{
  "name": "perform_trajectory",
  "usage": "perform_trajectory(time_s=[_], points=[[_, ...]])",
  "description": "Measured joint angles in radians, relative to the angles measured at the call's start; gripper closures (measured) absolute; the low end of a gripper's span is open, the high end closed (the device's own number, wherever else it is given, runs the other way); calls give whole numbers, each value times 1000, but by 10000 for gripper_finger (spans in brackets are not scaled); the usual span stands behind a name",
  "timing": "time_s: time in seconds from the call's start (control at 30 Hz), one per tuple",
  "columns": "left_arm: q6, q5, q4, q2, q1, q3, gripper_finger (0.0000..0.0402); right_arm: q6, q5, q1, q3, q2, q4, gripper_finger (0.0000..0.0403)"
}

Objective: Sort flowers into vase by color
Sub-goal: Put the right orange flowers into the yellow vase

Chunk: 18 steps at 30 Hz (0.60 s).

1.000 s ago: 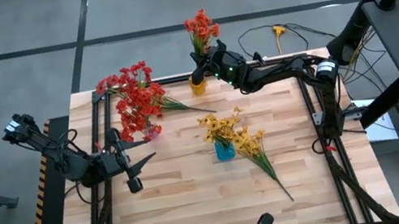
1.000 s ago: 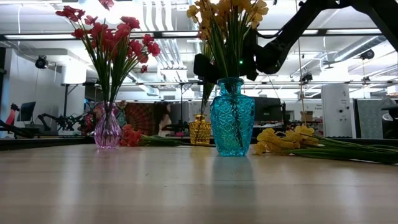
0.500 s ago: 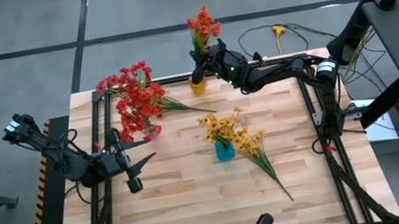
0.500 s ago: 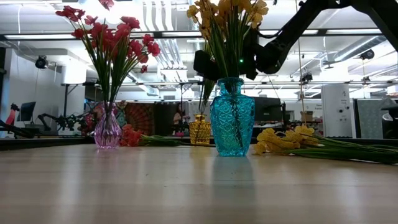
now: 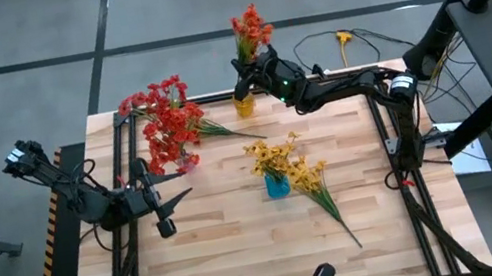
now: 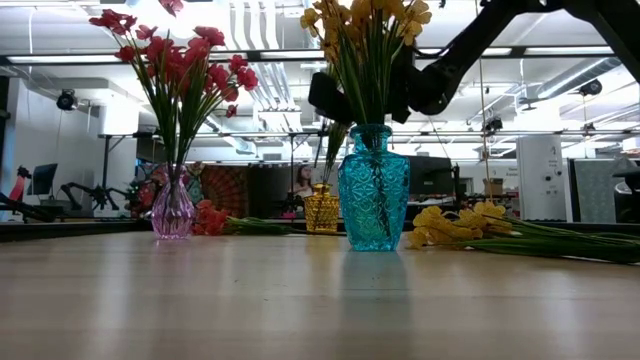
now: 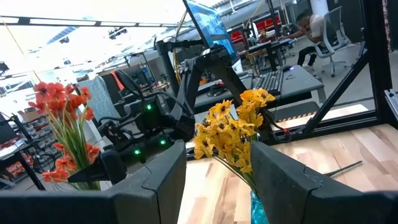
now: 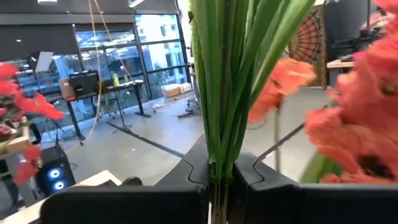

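right gripper [image 5: 243,78] clamped orange-red flowers [image 5: 249,29] over the yellow vase [image 5: 244,106] at twelve o'clock; left gripper [image 5: 176,200] was spread, empty.

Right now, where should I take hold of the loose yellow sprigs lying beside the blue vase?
Grip the green stems from straight above, fingers across them: the yellow sprigs lie flat, blooms crowded against the blue vase. The left gripper is open; the right gripper holds orange-red flowers.
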Motion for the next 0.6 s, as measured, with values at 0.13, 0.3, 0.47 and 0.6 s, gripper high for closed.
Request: perform_trajectory(time_s=[0.13, 0.3, 0.47, 0.6], points=[[0, 0, 0, 0, 0, 0, 240, -26, -39, 10, 32, -1, -64, 390], [0, 0, 0, 0, 0, 0, 240, -115, -42, 16, 45, -1, -167, 390], [5, 0, 0, 0, 0, 0, 240, -132, -41, 15, 43, -1, -176, 390], [5, 0, 0, 0, 0, 0, 240, -160, -41, 14, 43, -1, -177, 390]])
